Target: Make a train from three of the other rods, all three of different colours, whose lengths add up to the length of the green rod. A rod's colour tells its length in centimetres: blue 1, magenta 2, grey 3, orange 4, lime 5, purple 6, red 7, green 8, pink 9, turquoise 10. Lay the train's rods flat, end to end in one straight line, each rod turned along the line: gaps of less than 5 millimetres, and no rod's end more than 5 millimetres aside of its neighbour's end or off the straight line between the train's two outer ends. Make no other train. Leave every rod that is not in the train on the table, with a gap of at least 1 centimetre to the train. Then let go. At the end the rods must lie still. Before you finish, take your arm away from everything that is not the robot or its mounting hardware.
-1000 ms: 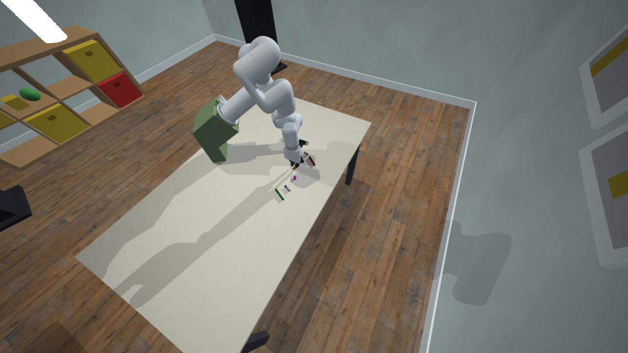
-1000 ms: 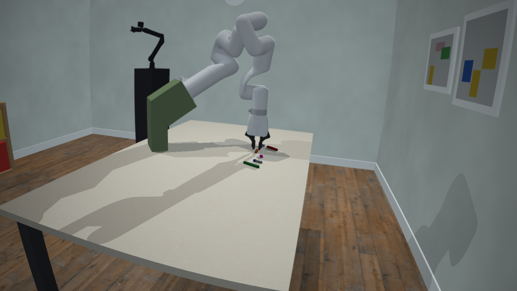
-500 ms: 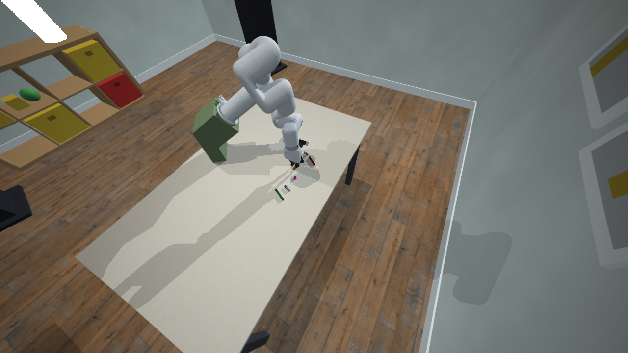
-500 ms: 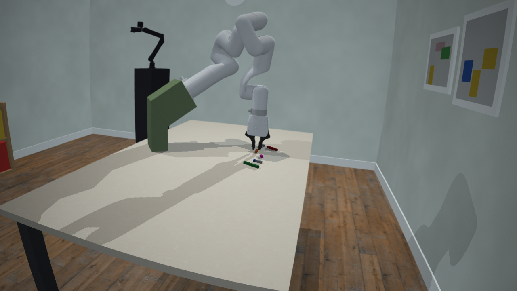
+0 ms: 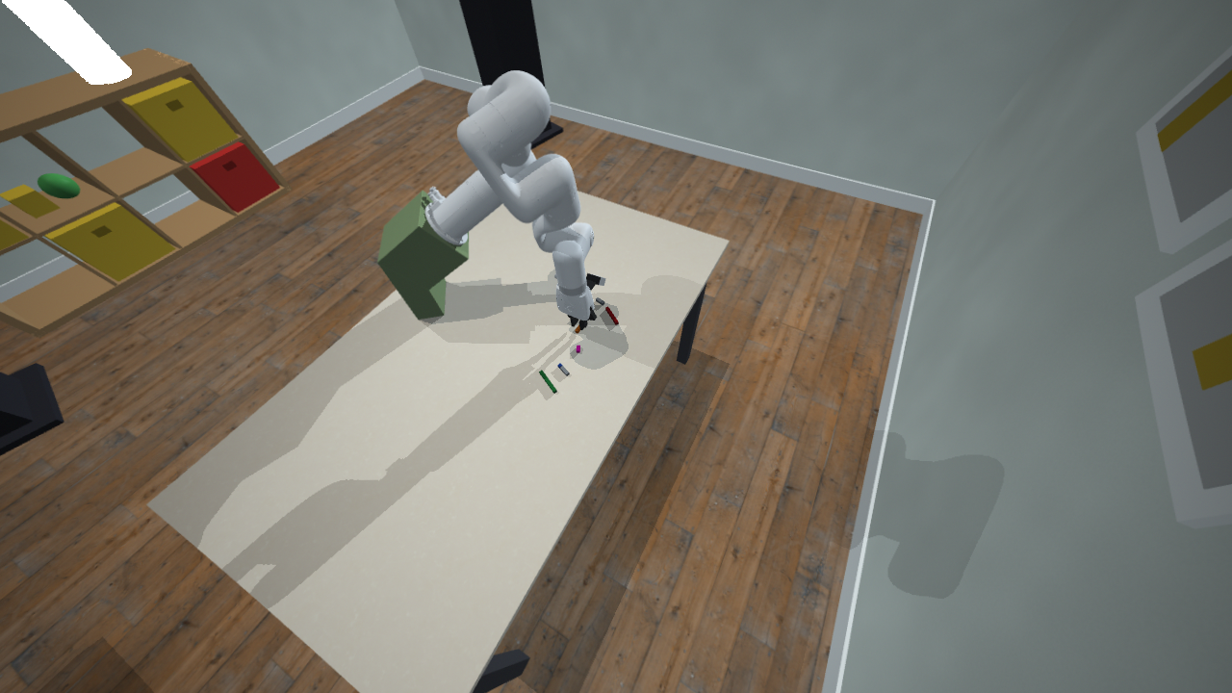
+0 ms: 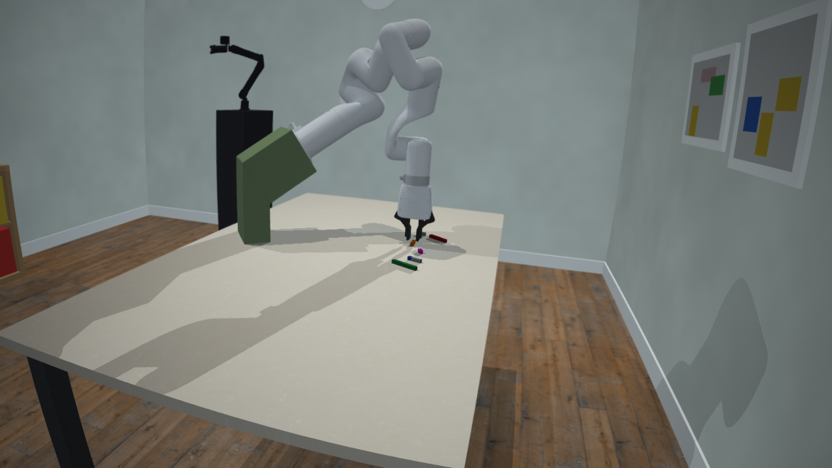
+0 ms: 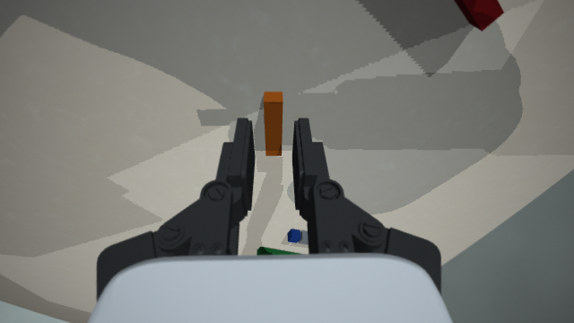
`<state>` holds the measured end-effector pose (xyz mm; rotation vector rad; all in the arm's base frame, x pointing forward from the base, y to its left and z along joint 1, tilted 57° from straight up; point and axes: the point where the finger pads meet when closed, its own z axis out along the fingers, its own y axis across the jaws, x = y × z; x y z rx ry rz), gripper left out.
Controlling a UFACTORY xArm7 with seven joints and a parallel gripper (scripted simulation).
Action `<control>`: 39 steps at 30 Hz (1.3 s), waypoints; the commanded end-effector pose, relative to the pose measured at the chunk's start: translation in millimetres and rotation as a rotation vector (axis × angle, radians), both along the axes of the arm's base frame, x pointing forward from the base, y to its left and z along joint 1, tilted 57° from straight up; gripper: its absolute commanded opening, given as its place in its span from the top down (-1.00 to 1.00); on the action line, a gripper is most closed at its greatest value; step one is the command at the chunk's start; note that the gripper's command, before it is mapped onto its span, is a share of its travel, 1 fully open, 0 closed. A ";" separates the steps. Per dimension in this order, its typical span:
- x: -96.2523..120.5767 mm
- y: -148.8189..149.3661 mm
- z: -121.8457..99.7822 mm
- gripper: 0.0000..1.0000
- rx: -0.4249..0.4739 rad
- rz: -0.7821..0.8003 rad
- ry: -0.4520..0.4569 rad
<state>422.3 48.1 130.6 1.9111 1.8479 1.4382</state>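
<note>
An orange rod (image 7: 273, 108) (image 5: 577, 330) (image 6: 412, 242) lies flat on the table. My gripper (image 7: 273, 138) (image 5: 579, 321) (image 6: 415, 235) hangs straight over it, pointing down, fingers partly open on either side of the rod with a gap on each side. A magenta rod (image 5: 578, 348) (image 6: 420, 250) lies just in front of it. A blue rod (image 7: 294, 235) (image 6: 410, 259) lies with a grey rod (image 6: 417, 260) at its end. The green rod (image 5: 548, 381) (image 6: 404, 264) (image 7: 271, 251) lies nearest the front. A red rod (image 5: 610, 315) (image 6: 438, 238) (image 7: 480, 11) lies behind the gripper.
The arm's green base block (image 5: 418, 258) (image 6: 255, 192) stands at the table's left back. The rods lie close to the right edge of the table (image 5: 663, 353) (image 6: 494, 261).
</note>
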 end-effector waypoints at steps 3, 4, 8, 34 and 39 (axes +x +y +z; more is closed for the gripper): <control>0.2 -0.5 0.2 0.51 0.000 -0.001 -0.001; 0.2 -0.5 0.2 0.51 0.000 -0.001 -0.001; 0.2 -0.5 0.2 0.51 0.000 -0.001 -0.001; 3.1 1.7 -2.1 0.51 0.000 -0.001 -0.001; 4.8 2.9 -3.5 0.51 0.000 -0.001 -0.001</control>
